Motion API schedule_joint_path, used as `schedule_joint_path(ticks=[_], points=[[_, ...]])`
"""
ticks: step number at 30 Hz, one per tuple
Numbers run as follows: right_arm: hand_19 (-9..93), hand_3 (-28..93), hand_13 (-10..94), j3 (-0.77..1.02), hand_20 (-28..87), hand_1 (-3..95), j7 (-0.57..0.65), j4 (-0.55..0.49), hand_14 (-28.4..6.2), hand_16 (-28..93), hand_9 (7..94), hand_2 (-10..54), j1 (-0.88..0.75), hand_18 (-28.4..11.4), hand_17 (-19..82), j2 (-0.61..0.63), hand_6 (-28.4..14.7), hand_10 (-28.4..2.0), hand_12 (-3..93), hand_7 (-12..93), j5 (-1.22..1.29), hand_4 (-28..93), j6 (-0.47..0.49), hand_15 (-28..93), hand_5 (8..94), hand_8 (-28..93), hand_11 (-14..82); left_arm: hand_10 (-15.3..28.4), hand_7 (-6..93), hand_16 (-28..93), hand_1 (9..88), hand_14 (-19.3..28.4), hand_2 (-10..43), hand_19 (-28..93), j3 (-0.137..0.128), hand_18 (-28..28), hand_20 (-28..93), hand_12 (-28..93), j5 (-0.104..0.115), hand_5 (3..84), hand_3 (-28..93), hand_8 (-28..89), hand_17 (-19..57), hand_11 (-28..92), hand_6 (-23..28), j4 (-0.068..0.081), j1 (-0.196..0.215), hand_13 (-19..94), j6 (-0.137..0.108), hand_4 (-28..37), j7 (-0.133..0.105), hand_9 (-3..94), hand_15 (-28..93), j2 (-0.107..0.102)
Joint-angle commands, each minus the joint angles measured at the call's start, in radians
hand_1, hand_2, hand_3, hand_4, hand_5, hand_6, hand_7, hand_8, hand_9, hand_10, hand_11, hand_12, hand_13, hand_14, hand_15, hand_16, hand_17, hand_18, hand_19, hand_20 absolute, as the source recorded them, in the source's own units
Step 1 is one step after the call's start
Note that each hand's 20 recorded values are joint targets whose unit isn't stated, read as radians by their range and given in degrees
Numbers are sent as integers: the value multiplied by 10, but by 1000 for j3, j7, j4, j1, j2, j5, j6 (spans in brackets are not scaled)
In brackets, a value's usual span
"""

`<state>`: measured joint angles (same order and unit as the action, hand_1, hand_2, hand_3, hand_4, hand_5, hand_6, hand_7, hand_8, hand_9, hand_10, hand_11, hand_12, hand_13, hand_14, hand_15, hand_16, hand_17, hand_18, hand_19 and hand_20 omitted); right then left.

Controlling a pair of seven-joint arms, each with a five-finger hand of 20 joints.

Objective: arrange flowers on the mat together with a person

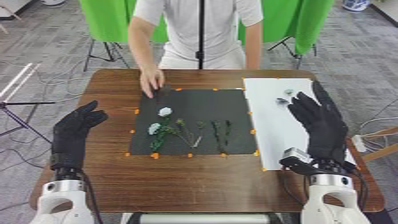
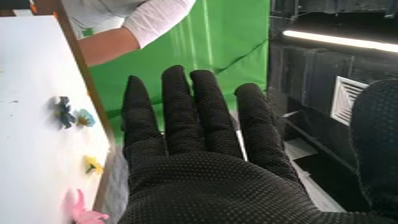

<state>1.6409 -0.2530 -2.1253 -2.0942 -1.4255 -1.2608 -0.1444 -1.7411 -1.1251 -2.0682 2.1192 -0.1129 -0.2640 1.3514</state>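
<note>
On the bench (image 1: 191,182), taking the dark mat (image 1: 191,107) as the dial, the left robot hand (image 1: 71,132) is loosely open at nine o'clock; the right robot hand (image 1: 318,122) is wide and empty at three. Green stems (image 1: 226,137) lie at four, pale flowers (image 1: 155,129) between eight and ten. Farther, a dark flower (image 1: 282,101) lies on the white sheet (image 1: 266,115) at two. A person's hand (image 1: 152,81), at eleven, seems to touch the mat.

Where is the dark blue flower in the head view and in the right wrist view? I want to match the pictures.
Head view: the dark blue flower is on the white sheet, left of the right hand.
Right wrist view: it is on the same sheet, beside the light blue flower.
Shared landmark: the white sheet.
</note>
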Motion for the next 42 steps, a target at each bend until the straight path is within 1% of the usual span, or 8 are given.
schedule_joint_path(ticks=[1,10,12,17,20,24,30,42], points=[[67,806,339,8,277,119,-8,-4,-107,97,401,10,-16,-147,207,-6,-1,-137,100,100,-31,-181,5,122,294,-86,41,146,164,10,244,199,31,123,-6,137,161,154,-2,505,660,-54,42,236,55,-2,8,406,2,-254,10,504,258,4],[63,810,328,31,276,180,5,12,-102,98,389,-73,25,-147,206,33,0,-133,105,108,-79,-184,43,120,291,-87,40,146,163,11,246,197,30,123,-5,137,161,154,-4,505,659,-54,42,236,56,-6,18,405,0,-252,9,503,257,10],[67,806,310,46,278,200,9,15,-99,102,382,-87,48,-147,201,79,1,-133,114,117,-233,-188,-29,116,296,-89,40,146,163,11,247,197,30,124,-7,137,161,154,-4,505,658,-54,42,236,56,-7,17,405,-2,-251,8,503,257,12],[400,786,424,94,433,272,227,61,-125,265,386,-95,174,-149,201,251,0,-133,173,161,-885,-199,-215,182,354,-93,54,146,163,11,246,198,30,124,-14,137,161,154,-2,505,659,-53,42,237,56,-12,23,405,-11,-251,8,503,258,4],[591,780,490,158,478,294,355,51,-132,244,405,-95,195,-172,206,334,-4,-135,184,177,-1012,-215,-108,391,394,-98,84,146,164,11,246,199,30,124,-10,137,160,154,-2,504,659,-54,41,236,55,-14,25,405,-13,-250,7,503,259,6],[646,773,522,176,502,304,470,96,-140,214,409,-95,251,-185,228,429,-9,-135,185,165,-1173,-239,82,489,408,-91,87,146,163,11,246,198,30,123,-9,137,160,153,-4,504,659,-54,41,237,56,-20,33,405,-14,-250,10,503,259,6],[678,767,557,122,516,304,509,202,-143,212,443,-95,337,-197,251,533,-6,-131,188,150,-1246,-261,314,528,432,-87,97,147,163,11,248,198,31,124,-18,137,160,153,-2,504,657,-54,41,237,56,-30,47,405,-29,-250,6,503,260,6],[715,747,617,45,540,302,485,337,-139,239,568,-95,402,-209,287,583,19,-128,189,146,-1291,-280,524,560,498,-93,137,146,162,10,249,199,31,125,-20,136,161,153,-5,504,654,-53,41,236,56,-34,49,405,-28,-248,7,503,259,9]])
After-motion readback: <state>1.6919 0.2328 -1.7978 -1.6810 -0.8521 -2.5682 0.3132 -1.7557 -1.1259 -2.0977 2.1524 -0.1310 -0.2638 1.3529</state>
